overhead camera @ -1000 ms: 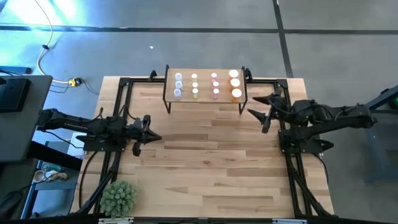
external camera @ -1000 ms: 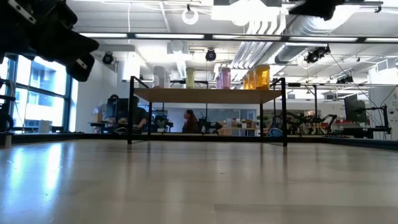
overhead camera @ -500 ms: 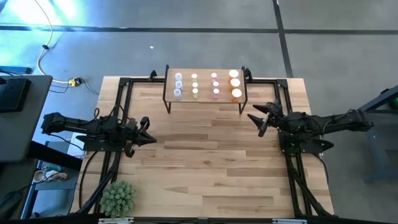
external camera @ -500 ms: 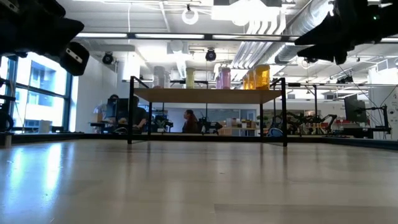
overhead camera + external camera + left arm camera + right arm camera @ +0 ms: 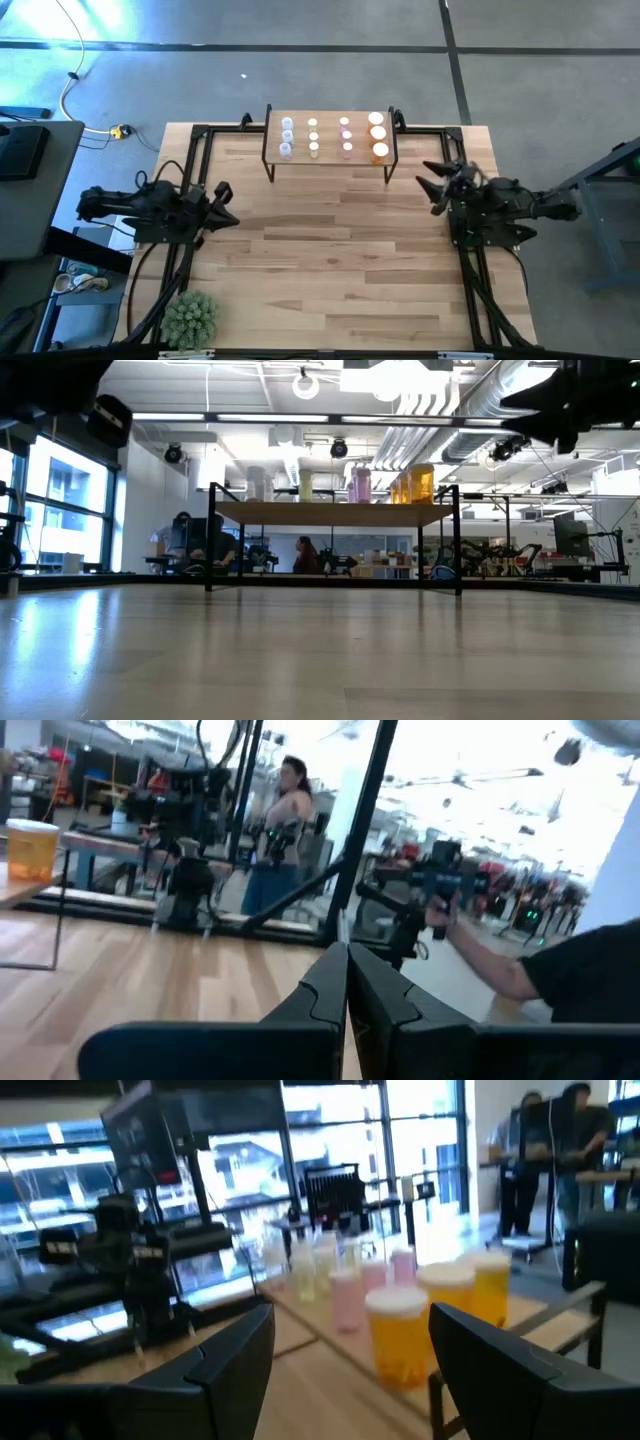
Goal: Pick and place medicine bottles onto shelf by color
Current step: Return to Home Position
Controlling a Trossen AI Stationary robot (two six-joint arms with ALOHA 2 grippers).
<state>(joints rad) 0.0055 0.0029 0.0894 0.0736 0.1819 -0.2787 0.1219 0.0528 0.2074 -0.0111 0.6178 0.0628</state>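
Observation:
The shelf [image 5: 330, 158] stands at the far middle of the table on thin black legs. On its top, the medicine bottles stand in columns by colour: bluish-clear [image 5: 287, 137], pale yellow [image 5: 313, 137], pink [image 5: 346, 137] and larger orange [image 5: 378, 136]. The low view shows them in a row [image 5: 358, 485] on the shelf top [image 5: 335, 513]. My left gripper [image 5: 228, 205] hovers shut near the table's left edge, holding nothing [image 5: 347, 990]. My right gripper [image 5: 428, 185] hovers open near the right edge, nothing between its fingers [image 5: 350, 1345], and faces the orange bottles [image 5: 400, 1335].
A small green plant [image 5: 190, 318] sits at the table's near left corner. Black frame rails [image 5: 205, 140] run along the left, right and far sides of the table. Bare wood [image 5: 330, 260] lies between the two arms. People [image 5: 300, 555] are in the room beyond.
Both arms have drawn back from the table's middle. My left gripper has moved toward the left edge and tipped up, staying shut. My right gripper has moved toward the right edge and sunk lower, staying open. The bottles and shelf have not moved.

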